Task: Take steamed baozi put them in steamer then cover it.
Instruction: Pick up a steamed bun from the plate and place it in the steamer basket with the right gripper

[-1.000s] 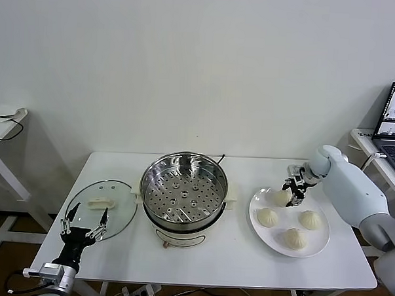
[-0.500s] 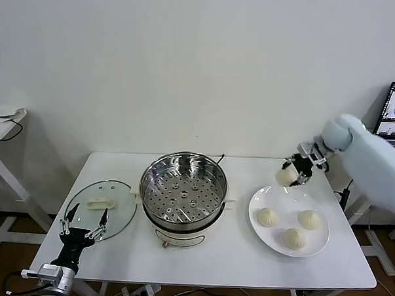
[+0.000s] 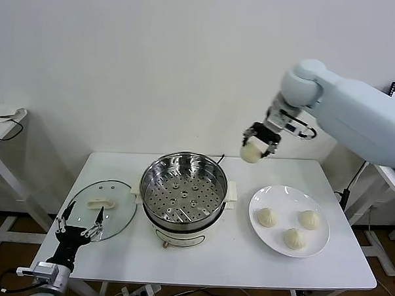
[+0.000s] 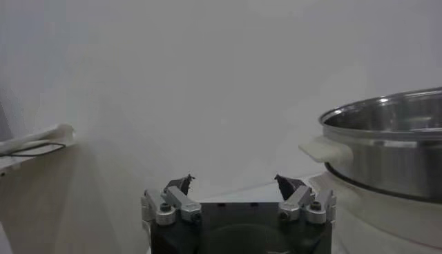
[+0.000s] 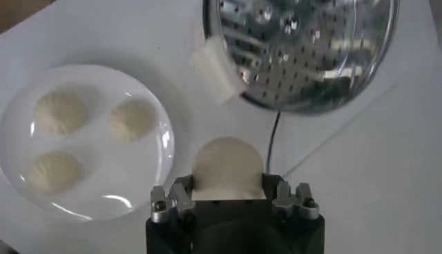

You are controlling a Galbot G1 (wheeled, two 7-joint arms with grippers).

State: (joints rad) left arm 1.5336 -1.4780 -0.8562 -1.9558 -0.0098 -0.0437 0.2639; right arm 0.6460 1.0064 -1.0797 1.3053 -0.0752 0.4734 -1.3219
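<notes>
Since a second ago the right gripper point(image 3: 259, 141) has risen from the plate point(image 3: 318, 248) with one bun point(image 3: 252, 151) and swung left, so it now hangs high above the table point(image 3: 245, 268), over the gap between the plate and the steamer point(image 3: 183, 190), a little to the far side. Its fingers are clamped on that bun; in the right wrist view the bun point(image 5: 228, 168) sits between them, with the steamer point(image 5: 304, 52) and the plate point(image 5: 162, 131) both below it. Three buns point(image 3: 268, 217) lie on the plate, at the right of the table: one on its left part, one on its right, one nearer the front edge. The steamer stands in the middle of the table, uncovered, its holed tray point(image 3: 182, 194) bare, white handles on both sides. A black cord point(image 3: 221, 157) leads off behind it. The glass lid point(image 3: 103, 206) lies flat on the table just left of the steamer, handle up. The left gripper point(image 3: 81, 223) waits well above the near left edge of the table, beside the near rim of the lid, its fingers spread wide apart and holding nothing; the left wrist view shows its two tips point(image 4: 181, 183) well apart, with the steamer wall point(image 4: 394, 155) close by.
</notes>
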